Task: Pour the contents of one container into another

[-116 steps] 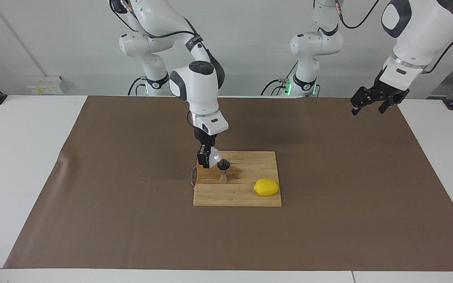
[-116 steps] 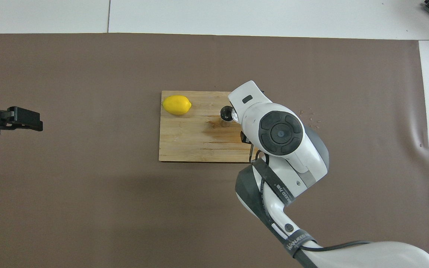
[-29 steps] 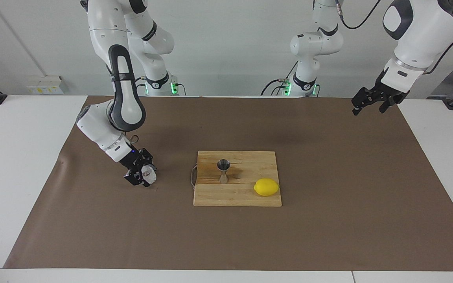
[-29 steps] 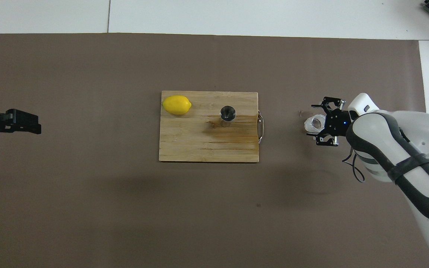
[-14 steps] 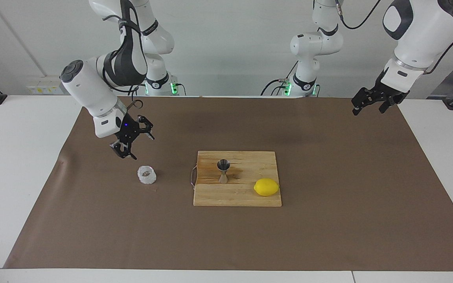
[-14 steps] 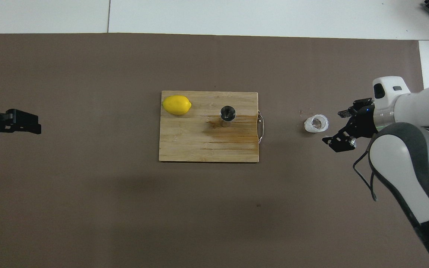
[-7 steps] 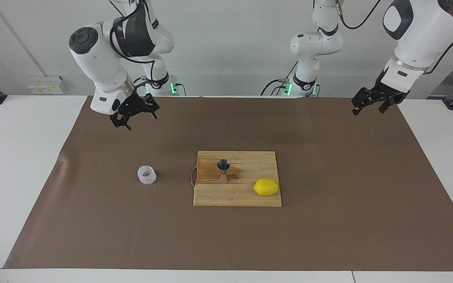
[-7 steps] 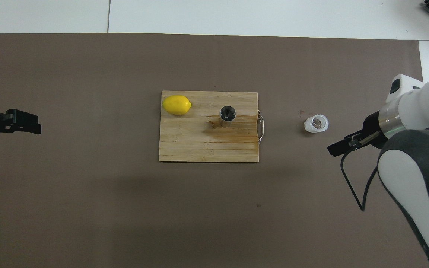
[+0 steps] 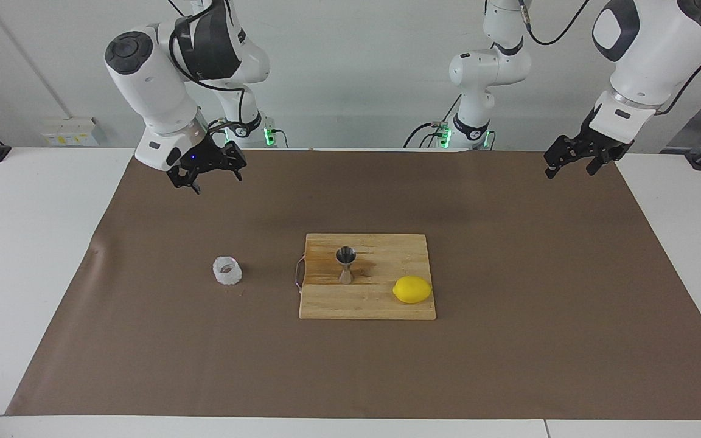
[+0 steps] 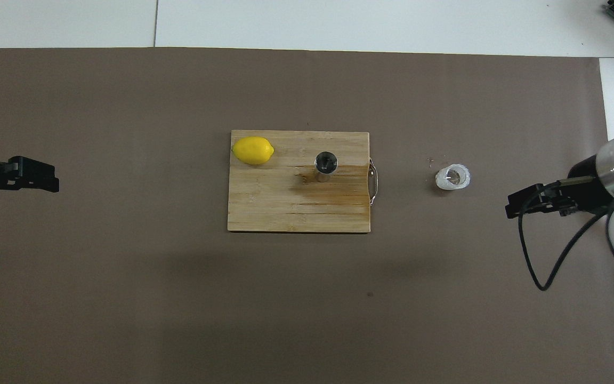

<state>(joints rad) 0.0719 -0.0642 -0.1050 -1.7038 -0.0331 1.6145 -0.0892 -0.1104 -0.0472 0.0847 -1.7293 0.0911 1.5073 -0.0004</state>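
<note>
The small white bumpy cup (image 9: 227, 271) (image 10: 452, 177) stands upright on the brown mat, beside the cutting board toward the right arm's end of the table. The steel jigger (image 9: 345, 264) (image 10: 326, 162) stands upright on the wooden cutting board (image 9: 381, 307) (image 10: 264, 210). My right gripper (image 9: 216, 182) (image 10: 512, 207) hangs open and empty, high over the mat near the robots, well clear of the cup. At the other end of the table my left gripper (image 9: 569, 173) (image 10: 46, 178) waits open and empty above the mat's edge.
A yellow lemon (image 9: 412, 289) (image 10: 253, 150) lies on the board's corner farthest from the robots, toward the left arm's end. A metal handle (image 10: 373, 181) sticks out of the board toward the cup. Small crumbs (image 10: 435, 160) lie beside the cup.
My right gripper, which set the cup down on the mat and let it go, has risen and drawn back toward the robots. Jigger and left arm have not moved.
</note>
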